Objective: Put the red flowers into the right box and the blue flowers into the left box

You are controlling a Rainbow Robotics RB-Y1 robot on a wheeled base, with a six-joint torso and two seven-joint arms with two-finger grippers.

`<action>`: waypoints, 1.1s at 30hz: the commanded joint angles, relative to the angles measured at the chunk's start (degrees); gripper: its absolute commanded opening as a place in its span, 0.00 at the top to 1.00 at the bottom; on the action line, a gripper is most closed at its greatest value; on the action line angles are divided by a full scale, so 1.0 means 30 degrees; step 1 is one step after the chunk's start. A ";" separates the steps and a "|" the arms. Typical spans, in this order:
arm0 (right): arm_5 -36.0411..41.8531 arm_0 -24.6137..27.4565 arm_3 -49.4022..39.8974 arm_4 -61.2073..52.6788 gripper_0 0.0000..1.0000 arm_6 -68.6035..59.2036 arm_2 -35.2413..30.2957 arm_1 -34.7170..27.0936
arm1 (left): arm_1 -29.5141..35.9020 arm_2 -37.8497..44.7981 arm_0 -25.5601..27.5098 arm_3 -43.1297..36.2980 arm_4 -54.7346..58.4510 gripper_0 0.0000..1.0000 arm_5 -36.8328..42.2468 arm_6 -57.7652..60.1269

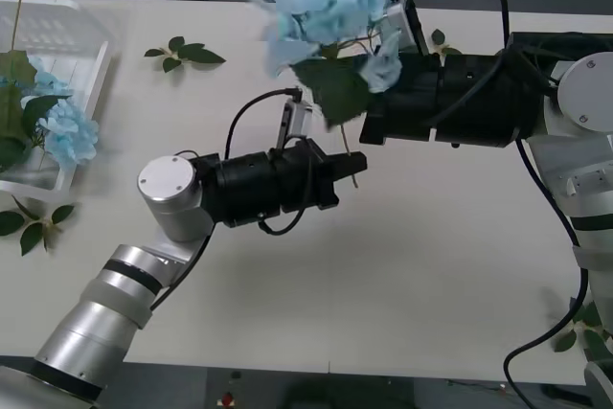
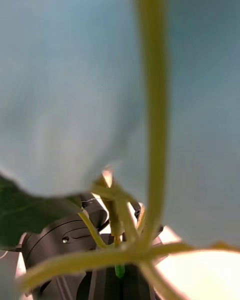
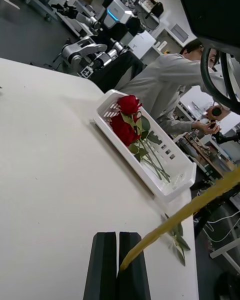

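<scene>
- My left gripper (image 3: pixel 118 265) is clenched over mid-table, its two black fingers (image 3: pixel 103 262) pressed flat together on the end of a yellow-green stem (image 3: pixel 185 212) that slants away from them.
- In the front view that left gripper (image 1: pixel 350 165) points toward my right arm, meeting it just under the lifted blue flower (image 1: pixel 330 7) held above the table's centre.
- My right gripper (image 1: pixel 378 55) sits behind the bloom and its dark leaf (image 1: pixel 335 88); petals and stems crowd the right wrist view, but those fingers are closed on the flower's stem.
- The right wrist view shows the blue flower's pale petals (image 2: pixel 65 80) and forked stems (image 2: pixel 150 155) very close, with my left gripper's dark body (image 2: pixel 65 240) just beyond.
- The left box (image 1: pixel 81 55) lies at the table's far left corner, with another blue flower (image 1: pixel 67 126) lying in it, petals spilling over its right edge.
- The right box (image 3: pixel 165 180) sits near the table's edge, well apart from my left fingers, with red flowers (image 3: pixel 125 120) lying inside.
- Loose leaf sprigs (image 1: pixel 187 53) lie near the left box; bare white table (image 1: pixel 383 284) stretches between me and my arms.
</scene>
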 commanded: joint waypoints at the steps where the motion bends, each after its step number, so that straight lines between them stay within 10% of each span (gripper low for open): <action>1: -0.0230 -0.0344 -0.0670 -0.0241 0.24 0.0511 -0.0017 -0.0108 | -0.0231 -0.0316 -0.0589 -0.0259 0.0204 1.00 -0.0141 -0.0211; 5: -0.0259 -0.0315 -0.0670 -0.0270 0.00 0.0569 -0.0163 -0.0108 | -0.0231 -0.0316 -0.0619 -0.0289 0.0263 1.00 -0.0258 -0.0211; 23: 0.0795 -0.0491 -0.0670 0.0023 0.00 0.1536 -0.0134 -0.1016 | 0.0678 -0.0316 -0.0589 -0.0289 0.1054 1.00 -0.0171 -0.0211; 33: 0.3491 -0.0491 0.0853 -0.0094 0.00 0.5198 -0.0339 -0.1631 | 0.7826 -0.0404 -0.0853 -0.1783 0.6825 1.00 0.2642 -0.0211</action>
